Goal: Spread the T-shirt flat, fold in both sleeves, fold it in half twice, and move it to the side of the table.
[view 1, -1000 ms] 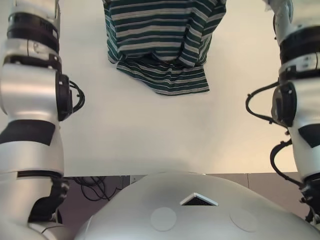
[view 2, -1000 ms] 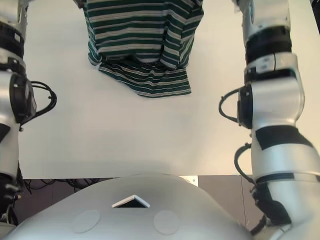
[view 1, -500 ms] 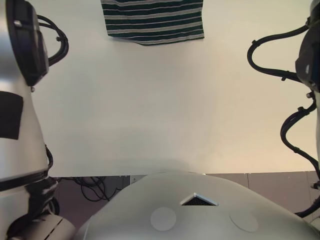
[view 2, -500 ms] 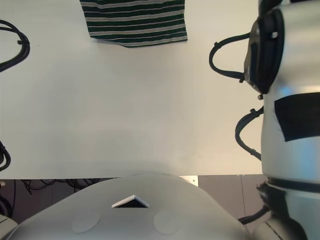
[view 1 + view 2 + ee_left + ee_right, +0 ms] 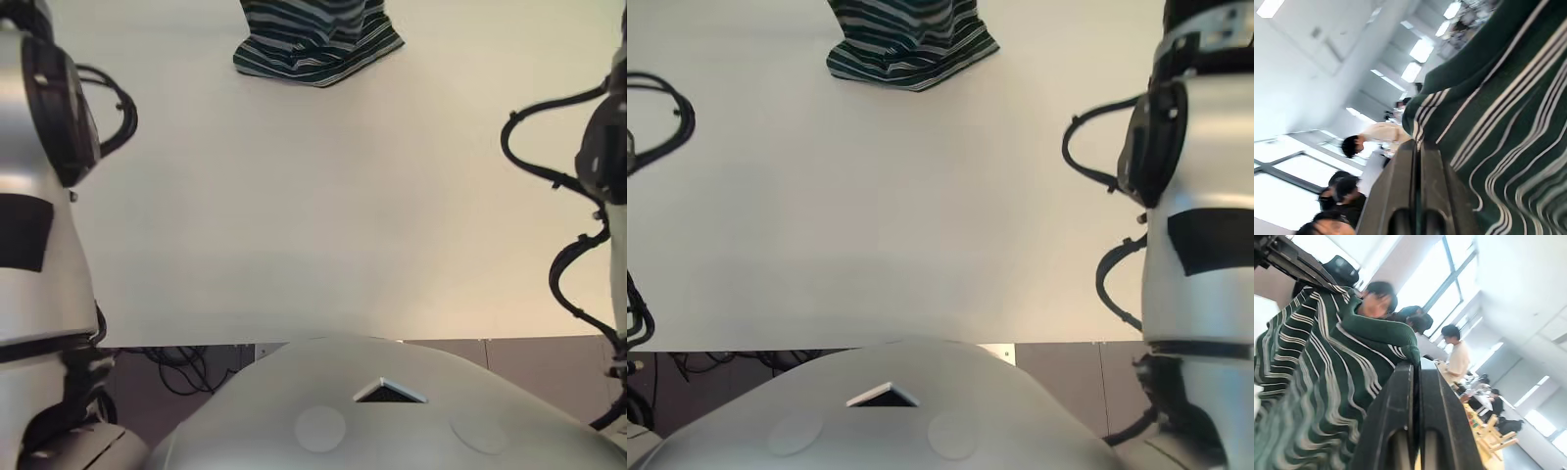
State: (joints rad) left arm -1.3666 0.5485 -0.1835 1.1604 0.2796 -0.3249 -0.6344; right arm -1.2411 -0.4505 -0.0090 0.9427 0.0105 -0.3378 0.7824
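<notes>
Left fingers (image 5: 1400,188) and right fingers (image 5: 1393,406) clamp closed on the striped T-shirt (image 5: 313,44); its bunched lower end rests far along the bench (image 5: 313,215).

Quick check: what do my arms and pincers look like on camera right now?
The left arm and right arm have rounded silver shells with black bands, black joint rings and looping black cables. The left pincer and right pincer have flat, dark, scuffed fingers.
</notes>
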